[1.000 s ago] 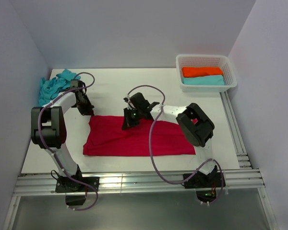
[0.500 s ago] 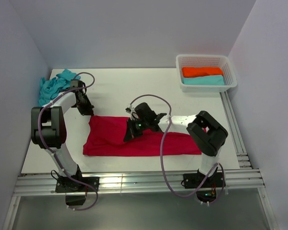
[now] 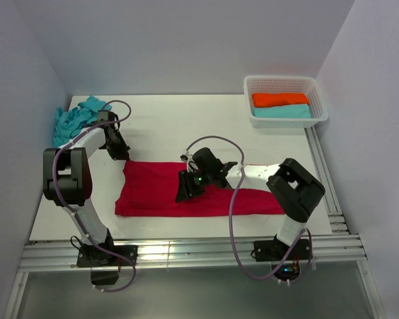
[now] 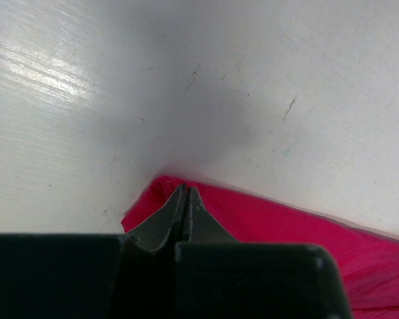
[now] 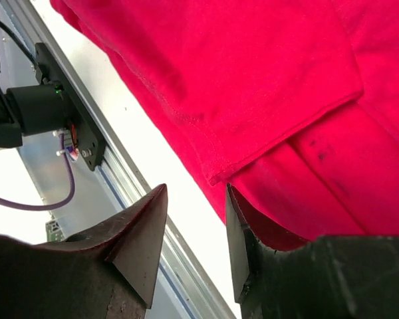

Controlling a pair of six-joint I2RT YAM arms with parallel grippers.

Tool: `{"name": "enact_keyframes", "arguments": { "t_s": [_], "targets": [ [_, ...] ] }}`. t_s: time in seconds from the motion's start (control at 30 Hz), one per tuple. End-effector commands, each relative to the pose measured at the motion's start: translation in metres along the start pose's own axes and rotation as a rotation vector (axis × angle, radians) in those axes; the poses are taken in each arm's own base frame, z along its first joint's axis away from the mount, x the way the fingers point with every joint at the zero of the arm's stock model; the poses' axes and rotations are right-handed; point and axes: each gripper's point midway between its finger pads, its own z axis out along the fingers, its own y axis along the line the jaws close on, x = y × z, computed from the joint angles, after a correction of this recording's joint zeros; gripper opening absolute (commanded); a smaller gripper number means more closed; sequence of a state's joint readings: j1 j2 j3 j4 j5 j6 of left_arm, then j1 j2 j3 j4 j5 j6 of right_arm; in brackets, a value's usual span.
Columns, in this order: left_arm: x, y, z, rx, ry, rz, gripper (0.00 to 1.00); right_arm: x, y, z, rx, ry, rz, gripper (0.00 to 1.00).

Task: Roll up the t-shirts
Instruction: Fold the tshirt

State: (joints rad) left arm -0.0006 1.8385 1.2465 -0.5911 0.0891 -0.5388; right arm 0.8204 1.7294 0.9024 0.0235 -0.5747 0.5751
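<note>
The white worktop [image 3: 186,119] carries everything. Largest on it is the crimson red cotton t-shirt [image 3: 153,193], folded into a long flat band across the near half, with one short end towards the left arm and the other running under the right arm. In the far right corner stands the white plastic lattice basket [image 3: 286,121], holding an orange bundle and a turquoise one. The turquoise cotton t-shirt [image 3: 73,119] lies crumpled in the far left corner, well apart from the red one.

The left gripper [image 4: 185,189] sits on the red shirt's far left corner with its jaws clenched tight. I cannot tell whether any cloth is caught between them or whether they only pin it down. The right gripper [image 5: 195,189] hangs low over the middle of the band, jaws released and nothing between them, just beside a hemmed fold edge.

I judge this cloth light, limp and likely to slide on the smooth surface. A single pinch would only drag it. I would take hold at the corners of one short end, through all the layers, and roll along the length.
</note>
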Motion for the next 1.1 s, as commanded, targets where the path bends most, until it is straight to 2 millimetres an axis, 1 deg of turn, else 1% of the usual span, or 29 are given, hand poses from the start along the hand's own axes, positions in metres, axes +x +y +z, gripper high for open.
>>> {"name": "enact_keyframes", "arguments": {
  "t_s": [0.0, 0.03, 0.07, 0.13, 0.17, 0.2, 0.23, 0.27, 0.3, 0.37, 0.4, 0.43, 0.47, 0.5, 0.53, 0.57, 0.6, 0.63, 0.67, 0.7, 0.77, 0.8, 0.87, 0.9, 1.07],
  "targets": [
    [-0.012, -0.004, -0.006, 0.0, -0.037, 0.021, 0.0, -0.01, 0.013, -0.012, -0.006, -0.049, -0.056, 0.48],
    [-0.013, -0.004, -0.006, -0.001, -0.038, 0.022, 0.0, -0.016, 0.016, -0.013, -0.006, -0.063, -0.067, 0.47],
    [-0.014, -0.004, -0.006, -0.004, -0.037, 0.024, 0.0, -0.02, 0.014, -0.014, 0.011, -0.069, -0.069, 0.47],
    [-0.016, -0.004, -0.005, -0.005, -0.042, 0.027, 0.0, -0.031, 0.017, -0.018, 0.021, -0.081, -0.066, 0.47],
    [-0.018, -0.005, -0.006, -0.005, -0.044, 0.029, 0.0, -0.04, 0.013, -0.021, 0.037, -0.101, -0.062, 0.46],
    [-0.021, -0.007, -0.006, -0.002, -0.05, 0.032, 0.0, -0.042, 0.009, -0.022, 0.062, -0.094, -0.05, 0.46],
    [-0.023, -0.006, -0.005, -0.007, -0.053, 0.037, 0.0, -0.054, 0.015, -0.026, 0.064, -0.115, -0.062, 0.46],
    [-0.024, -0.006, -0.004, -0.01, -0.055, 0.04, 0.0, -0.06, 0.011, -0.028, 0.086, -0.123, -0.068, 0.45],
    [-0.028, -0.007, -0.003, -0.014, -0.06, 0.043, 0.0, -0.071, 0.005, -0.035, 0.136, -0.147, -0.055, 0.45],
    [-0.033, -0.008, -0.001, -0.02, -0.063, 0.046, 0.0, -0.077, 0.003, -0.043, 0.151, -0.161, -0.049, 0.44],
    [-0.037, -0.01, 0.004, -0.021, -0.061, 0.044, 0.0, -0.08, 0.002, -0.048, 0.148, -0.174, -0.039, 0.44],
    [-0.037, -0.011, 0.006, -0.02, -0.053, 0.038, 0.0, -0.086, -0.006, -0.055, 0.158, -0.193, -0.02, 0.44],
    [-0.036, -0.011, 0.009, -0.023, -0.041, 0.034, 0.0, -0.088, -0.006, -0.062, 0.153, -0.204, -0.017, 0.44],
    [-0.036, -0.01, 0.009, -0.028, -0.037, 0.027, 0.0, -0.089, -0.009, -0.067, 0.154, -0.201, -0.016, 0.45],
    [-0.036, -0.011, 0.008, -0.027, -0.043, 0.015, 0.0, -0.097, -0.015, -0.074, 0.178, -0.22, -0.016, 0.47],
    [-0.035, -0.013, 0.004, -0.01, -0.048, 0.013, 0.0, -0.094, -0.019, -0.077, 0.206, -0.199, -0.036, 0.49],
    [-0.032, -0.012, 0.003, -0.011, -0.043, 0.011, 0.01, -0.101, -0.016, -0.081, 0.211, -0.206, -0.057, 0.52],
    [-0.029, -0.01, 0.001, -0.018, -0.037, 0.006, 0.06, -0.103, -0.017, -0.082, 0.223, -0.205, -0.066, 0.54],
    [-0.029, -0.01, -0.007, -0.014, -0.049, 0.005, 0.15, -0.102, -0.018, -0.083, 0.229, -0.194, -0.073, 0.54],
    [-0.022, -0.006, -0.007, -0.02, -0.036, 0.001, 0.18, -0.105, -0.017, -0.083, 0.226, -0.198, -0.074, 0.55],
    [-0.017, -0.004, -0.012, -0.02, -0.038, 0.0, 0.26, -0.108, -0.017, -0.084, 0.201, -0.201, -0.056, 0.55],
    [-0.011, -0.002, -0.016, -0.017, -0.035, -0.002, 0.28, -0.11, -0.017, -0.084, 0.19, -0.211, -0.051, 0.55],
    [-0.006, 0.0, -0.019, -0.015, -0.039, -0.007, 0.34, -0.112, -0.018, -0.084, 0.177, -0.215, -0.035, 0.55],
    [-0.001, 0.002, -0.021, -0.011, -0.033, -0.011, 0.35, -0.112, -0.018, -0.084, 0.174, -0.217, -0.034, 0.55],
    [0.011, 0.005, -0.02, -0.006, -0.02, -0.036, 0.36, -0.109, -0.019, -0.082, 0.169, -0.204, -0.04, 0.55]
  ]
}}
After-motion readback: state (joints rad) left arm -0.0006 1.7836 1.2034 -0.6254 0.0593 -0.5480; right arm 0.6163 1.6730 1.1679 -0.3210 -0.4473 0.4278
